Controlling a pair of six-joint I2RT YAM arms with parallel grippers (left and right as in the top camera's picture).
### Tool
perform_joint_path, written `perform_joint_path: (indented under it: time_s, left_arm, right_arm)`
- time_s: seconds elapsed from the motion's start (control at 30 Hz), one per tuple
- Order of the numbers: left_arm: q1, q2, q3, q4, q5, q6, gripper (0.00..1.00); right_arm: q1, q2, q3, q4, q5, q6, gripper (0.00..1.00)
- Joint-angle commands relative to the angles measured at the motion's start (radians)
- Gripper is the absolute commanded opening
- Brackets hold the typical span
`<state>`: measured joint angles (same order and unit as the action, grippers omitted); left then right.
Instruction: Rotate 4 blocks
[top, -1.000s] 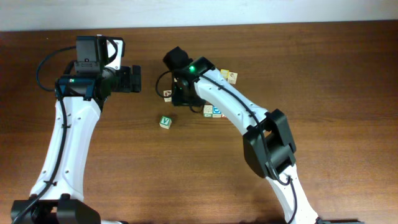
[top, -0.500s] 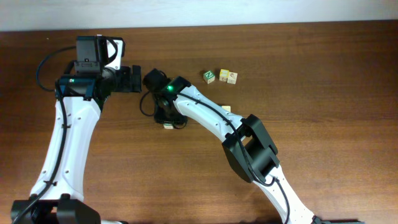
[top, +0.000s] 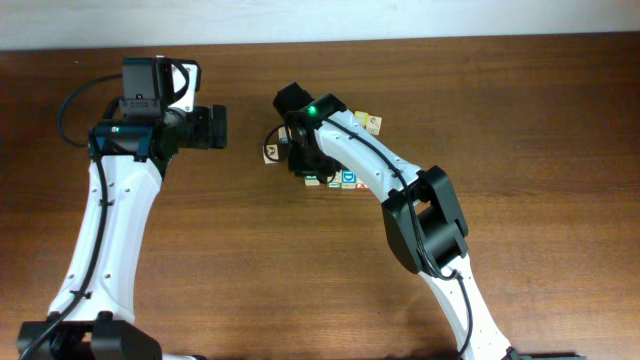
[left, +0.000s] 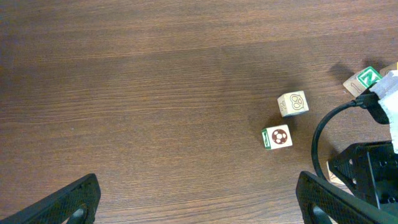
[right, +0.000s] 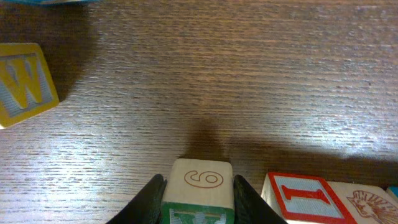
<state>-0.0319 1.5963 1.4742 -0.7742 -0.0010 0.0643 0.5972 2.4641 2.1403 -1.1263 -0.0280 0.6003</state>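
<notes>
hand on right (right: 199, 198) pinches green block (right: 200, 177), moved back beside red block (right: 303, 194); left hand (left: 199, 200) spread.

1. In the right wrist view, the bottom edge cuts off the green-faced block (right: 198, 186) gripped between the right fingers (right: 149, 200), and its green letter is unreadable.
2. The red-faced block (right: 308, 196) and the yellow block (right: 22, 81) run off the picture's edges.
3. Overhead, the right arm (top: 365, 165) partly hides the gripped block.
4. The bottom edge cuts off the left fingers (left: 62, 202).

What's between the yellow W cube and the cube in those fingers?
Only bare tabletop separates the yellow W cube from the green-fronted cube; the right wrist view shows it.
</notes>
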Motion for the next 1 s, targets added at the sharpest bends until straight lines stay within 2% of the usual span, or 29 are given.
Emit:
perform_joint_path:
  time_s: [0.0,0.07,0.23,0.33,0.4,0.47,0.5,0.57,0.7,0.97]
  left_arm:
    - [0.001,0.003,0.023,0.002,-0.003,0.013,0.99]
    - [0.001,0.003,0.023,0.002,-0.003,0.013,0.99]
    - [0.001,0.003,0.023,0.002,-0.003,0.013,0.99]
    - [0.001,0.003,0.023,0.002,-0.003,0.013,0.99]
    - [0.001,0.003,0.023,0.002,-0.003,0.013,0.99]
    - [0.001,0.003,0.023,0.002,-0.003,0.013,0.99]
    - [0.001,0.003,0.023,0.002,-0.003,0.013,0.99]
    - [0.001,0.003,0.023,0.002,-0.003,0.013,0.99]
    - [0.001,0.003,0.023,0.002,-0.003,0.013,0.99]
    - [0.001,0.003,0.023,0.002,-0.003,0.013,0.99]
  right_arm:
    - [0.003,0.009,0.002,-0.027,0.036,-0.005,0.41]
    - [0.003,-0.003,0.002,-0.026,0.036,-0.005,0.46]
    - [0.004,-0.029,0.078,-0.052,0.034,-0.026,0.46]
    - [0.011,-0.031,0.175,-0.106,0.044,-0.028,0.40]
    - [0.013,-0.031,0.194,-0.111,0.039,-0.027,0.29]
    - [0.030,-0.025,0.171,-0.091,0.013,0.001,0.07]
    - [0.042,-0.021,0.151,-0.072,0.013,0.034,0.05]
    - [0.065,-0.018,0.082,-0.013,0.014,0.048,0.04]
    - [0.063,-0.017,0.034,-0.009,0.058,0.076,0.04]
    - [0.061,-0.017,0.022,-0.053,0.186,0.200,0.04]
